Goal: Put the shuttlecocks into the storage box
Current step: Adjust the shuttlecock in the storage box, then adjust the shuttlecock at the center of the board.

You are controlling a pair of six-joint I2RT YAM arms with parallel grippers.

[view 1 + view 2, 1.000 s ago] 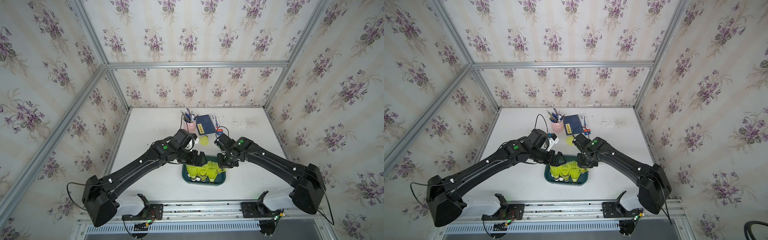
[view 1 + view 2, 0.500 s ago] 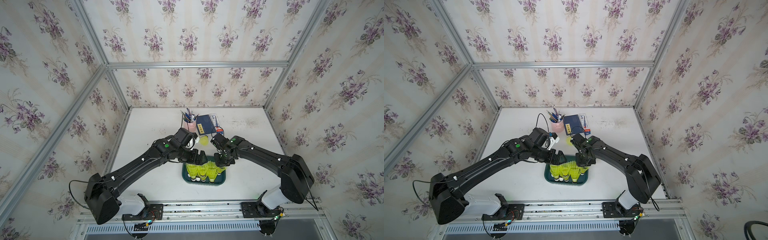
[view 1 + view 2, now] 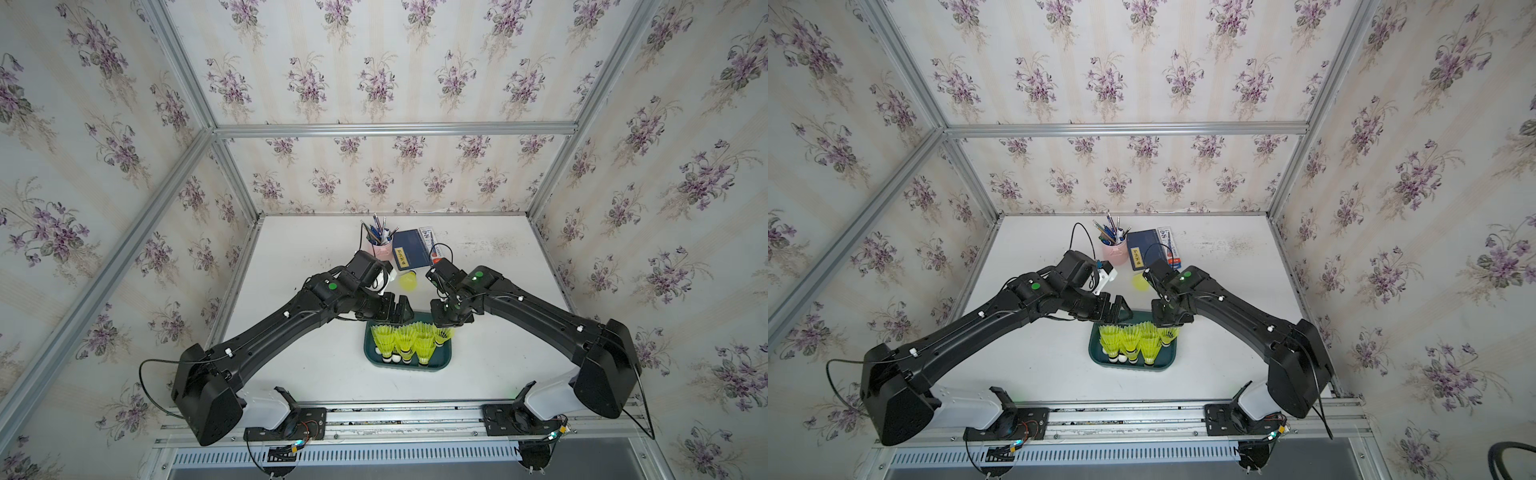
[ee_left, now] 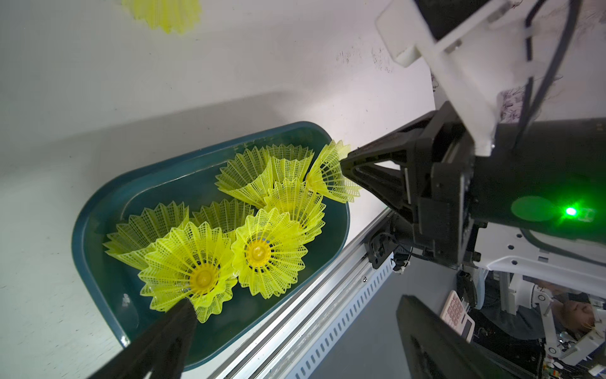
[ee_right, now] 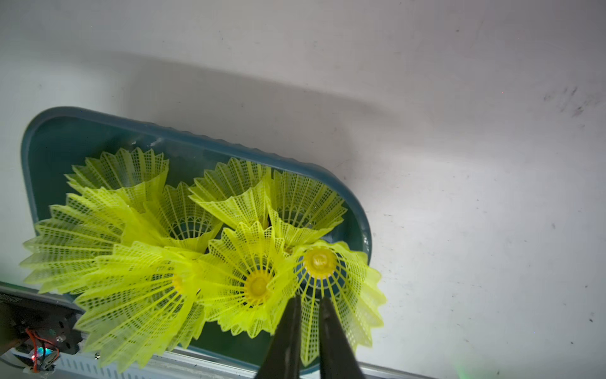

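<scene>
Seven or so shuttlecocks (image 3: 401, 340) stand tips down in the box (image 3: 444, 358), skirts crowded together and filling most of it. One more, the held shuttlecock (image 5: 328, 279), sits at the box's far right corner. The right gripper (image 5: 308, 300) has its jaws closed on the mesh wall of that skirt. The skirt overhangs the rim there and leans against its neighbours. Whether its tip already rests on the box floor I cannot tell.

The left gripper (image 3: 397, 316) hovers over the far left edge of the box, jaws spread wide with nothing between them.

A loose shuttlecock (image 3: 408, 280) lies alone on the table (image 3: 316, 257), well apart from the box. It is near the blue notebook (image 3: 409, 253) and the pink pen cup (image 3: 382, 249). No other stray one shows in either top view.

The job looks nearly finished. The held shuttlecock has to be let go so that it settles inside the rim and does not tip out over it. Then the loose one has to be fetched and fitted into what little room remains, most likely by the free left gripper.
</scene>
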